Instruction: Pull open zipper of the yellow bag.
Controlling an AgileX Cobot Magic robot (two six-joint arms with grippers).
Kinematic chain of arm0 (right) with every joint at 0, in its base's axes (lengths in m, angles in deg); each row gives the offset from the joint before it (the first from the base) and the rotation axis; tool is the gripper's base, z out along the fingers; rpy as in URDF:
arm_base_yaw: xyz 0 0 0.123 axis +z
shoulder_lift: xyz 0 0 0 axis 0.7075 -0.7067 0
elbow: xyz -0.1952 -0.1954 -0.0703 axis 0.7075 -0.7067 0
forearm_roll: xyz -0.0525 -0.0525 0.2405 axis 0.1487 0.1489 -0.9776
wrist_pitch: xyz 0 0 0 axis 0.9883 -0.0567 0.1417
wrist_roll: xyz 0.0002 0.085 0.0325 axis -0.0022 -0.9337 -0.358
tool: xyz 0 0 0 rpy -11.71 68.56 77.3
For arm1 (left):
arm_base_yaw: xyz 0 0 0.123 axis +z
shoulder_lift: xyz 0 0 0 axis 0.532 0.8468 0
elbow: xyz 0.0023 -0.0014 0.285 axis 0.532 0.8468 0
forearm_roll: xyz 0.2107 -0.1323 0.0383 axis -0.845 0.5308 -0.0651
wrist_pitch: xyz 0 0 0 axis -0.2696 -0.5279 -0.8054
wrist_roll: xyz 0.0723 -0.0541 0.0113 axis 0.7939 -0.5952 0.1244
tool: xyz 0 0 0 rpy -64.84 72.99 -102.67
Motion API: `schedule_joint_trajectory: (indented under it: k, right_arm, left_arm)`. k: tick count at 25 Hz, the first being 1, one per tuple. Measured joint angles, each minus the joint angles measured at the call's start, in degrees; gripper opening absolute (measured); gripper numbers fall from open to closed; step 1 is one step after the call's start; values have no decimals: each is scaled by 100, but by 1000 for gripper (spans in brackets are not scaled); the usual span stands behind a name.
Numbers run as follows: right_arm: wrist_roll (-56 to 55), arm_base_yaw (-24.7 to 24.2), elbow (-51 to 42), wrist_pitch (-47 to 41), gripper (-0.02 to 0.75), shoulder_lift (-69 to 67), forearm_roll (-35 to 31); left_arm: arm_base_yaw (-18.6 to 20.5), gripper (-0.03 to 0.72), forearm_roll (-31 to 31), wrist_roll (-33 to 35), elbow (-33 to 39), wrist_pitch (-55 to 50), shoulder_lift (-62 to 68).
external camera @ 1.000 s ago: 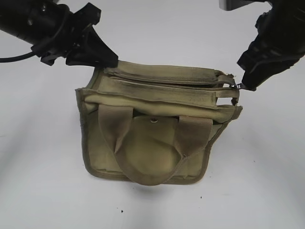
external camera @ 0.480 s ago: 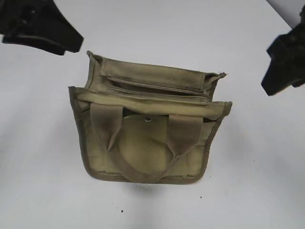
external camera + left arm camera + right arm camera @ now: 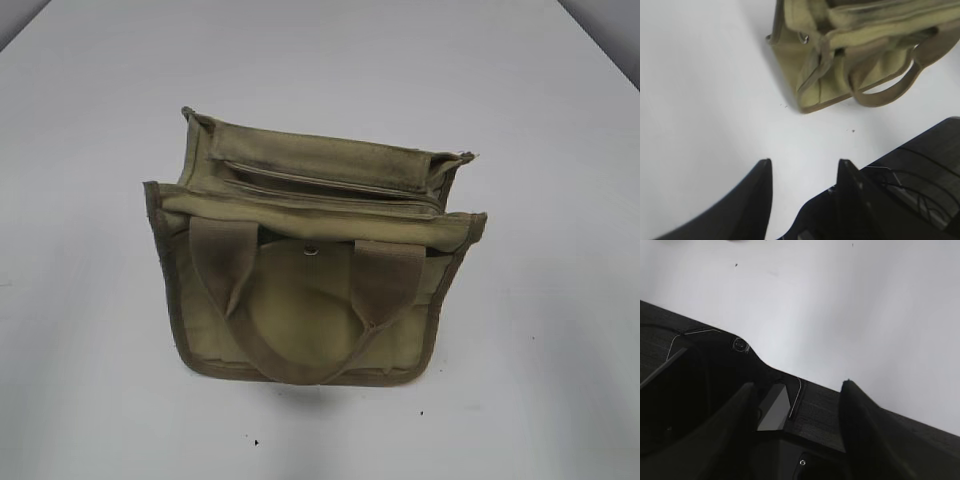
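Black left gripper (image 3: 802,172) and right gripper (image 3: 797,400), thin wires, small screws

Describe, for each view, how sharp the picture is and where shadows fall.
Exterior view: the yellow bag is fairly sharp, soft shadow beneath its lower edge. Left wrist view: bag slightly soft, left tool blurred. Right wrist view: right tool dark and blurred against the evenly lit table.

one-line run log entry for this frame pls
left gripper: open, empty, off bag | right gripper: open, empty | yellow bag: upright on table, untouched | zipper: slit open
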Motion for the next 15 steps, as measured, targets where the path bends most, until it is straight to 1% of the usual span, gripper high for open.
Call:
schedule_joint_trajectory:
  k: [3,6,9,15]
  right_arm:
    - [-11,0,-577,-24,410,1005,0]
    - [-11,0,-1046,-29,410,1757,11]
    - [0,0,-1336,-34,410,2504,37]
    - [182,0,-1393,481,410,3565,80]
  left_arm:
    - [0,331,-319,-62,776,-46,-1213]
    - [0,331,-583,-75,1377,-83,-2292]
    - [0,331,-749,-79,1752,-98,-3341]
    - [0,331,-779,-81,2072,-92,-4533]
